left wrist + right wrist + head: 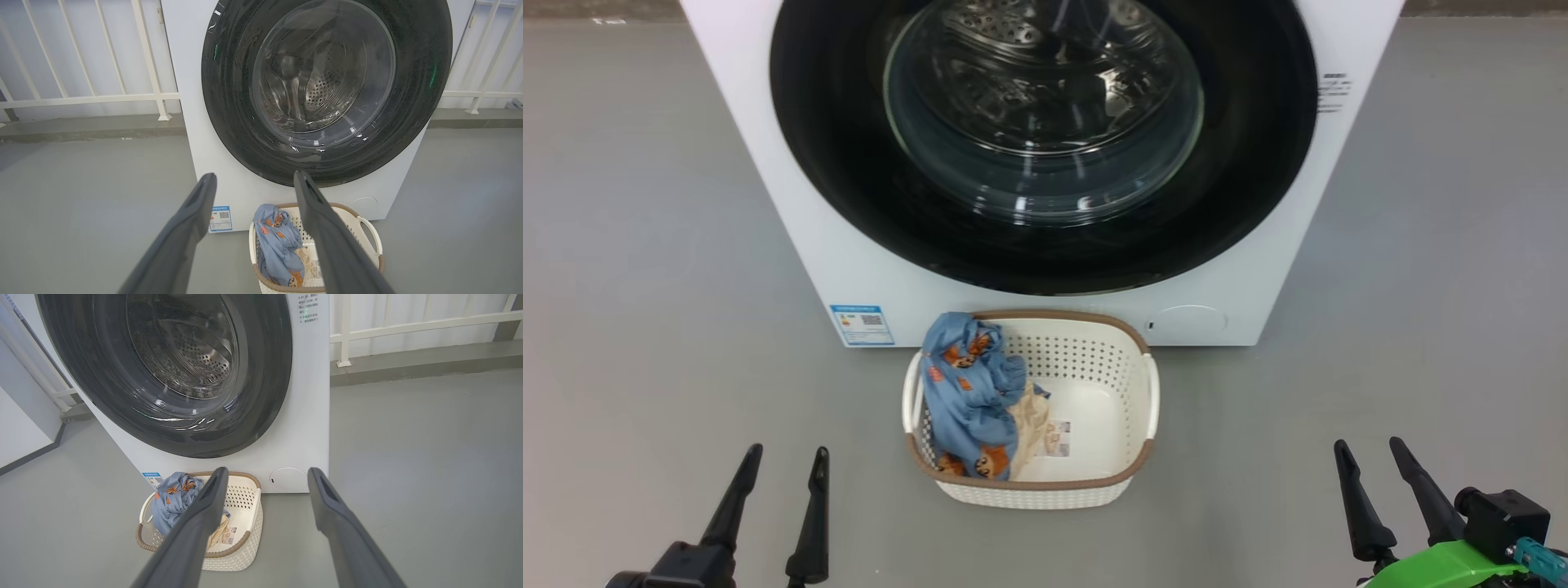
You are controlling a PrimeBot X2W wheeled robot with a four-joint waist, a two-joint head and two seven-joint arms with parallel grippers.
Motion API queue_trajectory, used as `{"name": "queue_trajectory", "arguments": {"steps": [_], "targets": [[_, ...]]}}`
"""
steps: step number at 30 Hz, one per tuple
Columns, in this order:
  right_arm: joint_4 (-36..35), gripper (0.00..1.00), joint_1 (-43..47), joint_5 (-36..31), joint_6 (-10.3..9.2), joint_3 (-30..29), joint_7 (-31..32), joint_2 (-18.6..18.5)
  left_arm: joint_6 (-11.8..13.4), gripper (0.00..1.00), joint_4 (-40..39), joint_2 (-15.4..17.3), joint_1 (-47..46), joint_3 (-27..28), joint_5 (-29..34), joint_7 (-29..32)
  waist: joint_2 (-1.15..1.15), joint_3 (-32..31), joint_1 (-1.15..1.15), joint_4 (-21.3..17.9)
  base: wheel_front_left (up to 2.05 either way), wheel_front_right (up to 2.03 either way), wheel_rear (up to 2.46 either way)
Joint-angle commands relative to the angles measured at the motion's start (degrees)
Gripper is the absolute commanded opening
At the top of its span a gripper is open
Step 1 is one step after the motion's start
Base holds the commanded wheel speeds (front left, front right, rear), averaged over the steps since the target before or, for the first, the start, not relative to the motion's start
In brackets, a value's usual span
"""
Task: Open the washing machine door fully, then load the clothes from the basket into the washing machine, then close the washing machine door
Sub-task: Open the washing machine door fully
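The white washing machine (768, 163) stands straight ahead, its black-rimmed glass door (849, 188) shut flat against the front. On the floor before it sits the cream basket (1119, 359) with a brown rim. The clothes (968, 396), light blue with orange bears plus a cream piece, lie heaped in its left half. My left gripper (784, 457) is at the lower left, open and empty. My right gripper (1372, 447) is at the lower right, open too. Both hang well short of the basket. The wrist views show the door (229, 102) (261, 396), basket (367, 228) (245, 522) and clothes (278, 245) (171, 502) beyond my open fingers (192, 220) (331, 506).
Grey floor (645, 286) spreads on both sides of the machine. A white railing (81, 98) (408, 326) runs behind it along a low kerb. A blue sticker (862, 324) and a round service cap (1188, 320) mark the machine's lower front.
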Motion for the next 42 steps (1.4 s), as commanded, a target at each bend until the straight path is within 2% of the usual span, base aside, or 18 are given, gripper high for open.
{"name": "queue_trajectory", "arguments": {"steps": [1,16,21,32,33,34,36,42], "targets": [[-1.43,1.00,0.43,-0.52,0.09,1.33,-0.70,-0.73,-0.18,1.00,-1.50,0.92,-0.57,1.97,0.75,-0.70,0.00,-0.04,0.00,0.00,1.23,1.23,-2.46],[-1.50,1.00,0.62,-0.47,0.09,1.08,-0.70,-0.38,-0.18,1.00,-1.81,0.94,-0.41,1.77,0.61,-0.70,0.00,-0.31,0.00,-0.27,1.23,1.23,-2.46],[-1.52,1.00,0.73,-0.41,0.09,1.01,-0.70,-0.29,-0.18,1.00,-2.85,0.60,-0.30,2.23,-1.17,-0.70,0.00,-0.36,0.00,-0.27,1.13,1.11,-2.24],[-2.05,1.00,-0.10,-0.41,0.09,0.93,-0.70,-0.16,-0.18,1.00,-2.85,0.51,0.02,1.74,-1.49,-0.70,0.00,-0.42,0.00,-0.23,0.50,0.50,-1.00],[-2.14,0.72,-0.32,-0.06,0.09,0.98,-0.70,-0.03,-0.18,1.00,-2.83,0.47,-0.02,1.72,-1.55,-0.70,0.00,-0.39,0.00,-0.20,0.02,0.02,-0.05],[-2.19,0.39,-0.58,0.28,0.09,0.97,-0.70,0.06,-0.18,1.00,-2.84,0.41,-0.06,1.70,-1.62,-0.70,0.00,-0.34,0.00,-0.17,0.00,0.00,0.00],[-2.28,0.00,-1.35,1.24,0.09,1.15,-0.70,0.22,-0.18,1.00,-2.86,0.27,-0.13,1.69,-1.74,-0.70,0.00,-0.19,0.00,-0.15,0.00,0.00,0.00],[-2.28,0.00,-5.31,4.62,0.09,1.19,-0.70,0.79,-0.18,1.00,-2.81,-0.18,-0.43,1.67,-2.26,-0.70,0.00,0.38,0.00,-0.15,0.00,0.00,0.00]]}}
